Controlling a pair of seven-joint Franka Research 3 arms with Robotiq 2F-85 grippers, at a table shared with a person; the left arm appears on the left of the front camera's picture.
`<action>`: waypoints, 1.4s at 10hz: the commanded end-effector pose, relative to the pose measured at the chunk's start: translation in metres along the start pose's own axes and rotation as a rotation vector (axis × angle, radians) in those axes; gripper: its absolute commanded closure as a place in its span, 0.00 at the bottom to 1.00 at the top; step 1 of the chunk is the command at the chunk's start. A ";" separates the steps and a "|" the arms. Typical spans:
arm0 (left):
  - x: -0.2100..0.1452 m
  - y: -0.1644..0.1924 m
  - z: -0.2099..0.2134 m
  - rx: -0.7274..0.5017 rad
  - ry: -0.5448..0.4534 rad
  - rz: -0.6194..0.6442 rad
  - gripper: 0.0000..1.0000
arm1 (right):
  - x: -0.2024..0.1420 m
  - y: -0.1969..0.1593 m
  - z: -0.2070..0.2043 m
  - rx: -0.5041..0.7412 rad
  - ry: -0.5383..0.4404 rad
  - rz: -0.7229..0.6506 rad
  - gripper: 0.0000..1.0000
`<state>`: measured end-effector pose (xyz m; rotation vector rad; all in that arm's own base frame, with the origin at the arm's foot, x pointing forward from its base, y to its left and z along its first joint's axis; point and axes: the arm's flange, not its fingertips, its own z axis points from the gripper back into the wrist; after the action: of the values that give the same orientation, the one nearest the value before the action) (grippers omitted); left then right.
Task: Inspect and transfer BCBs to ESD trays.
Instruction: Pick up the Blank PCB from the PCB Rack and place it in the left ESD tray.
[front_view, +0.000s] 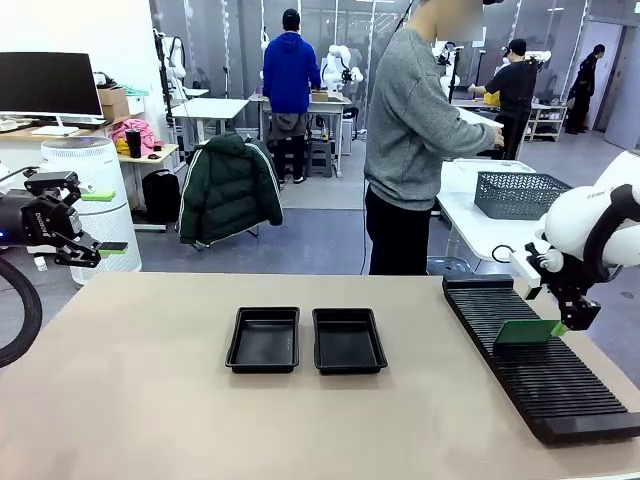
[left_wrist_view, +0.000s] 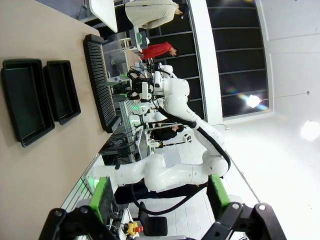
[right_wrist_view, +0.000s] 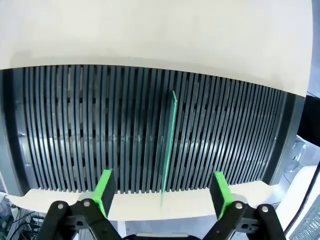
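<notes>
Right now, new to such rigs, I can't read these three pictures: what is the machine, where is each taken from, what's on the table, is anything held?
It is two white robot arms at a beige table. The front picture looks across the table from between them; the other two come from cameras on each wrist, looking along that hand's green-tipped fingers. On the table lie two empty shallow black plastic trays and a long black ribbed rack with one thin green circuit board standing on edge in a slot. The right hand is open, fingers either side of the board without touching it. The left hand is open and empty, off to the side.
</notes>
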<state>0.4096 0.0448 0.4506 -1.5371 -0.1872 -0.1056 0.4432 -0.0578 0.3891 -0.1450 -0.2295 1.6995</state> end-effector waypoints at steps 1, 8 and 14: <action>0.000 0.000 0.001 -0.001 -0.002 0.000 0.00 | 0.002 0.000 -0.016 -0.059 -0.015 0.004 0.00; 0.000 0.000 0.001 -0.001 -0.002 0.000 0.00 | 0.005 -0.002 -0.028 -0.069 -0.014 -0.019 0.09; 0.000 0.000 0.001 -0.001 -0.002 0.000 0.00 | 0.002 -0.002 -0.029 -0.053 0.003 -0.034 0.40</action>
<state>0.4096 0.0448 0.4506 -1.5371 -0.1873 -0.1057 0.4488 -0.0523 0.3685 -0.1623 -0.2648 1.6672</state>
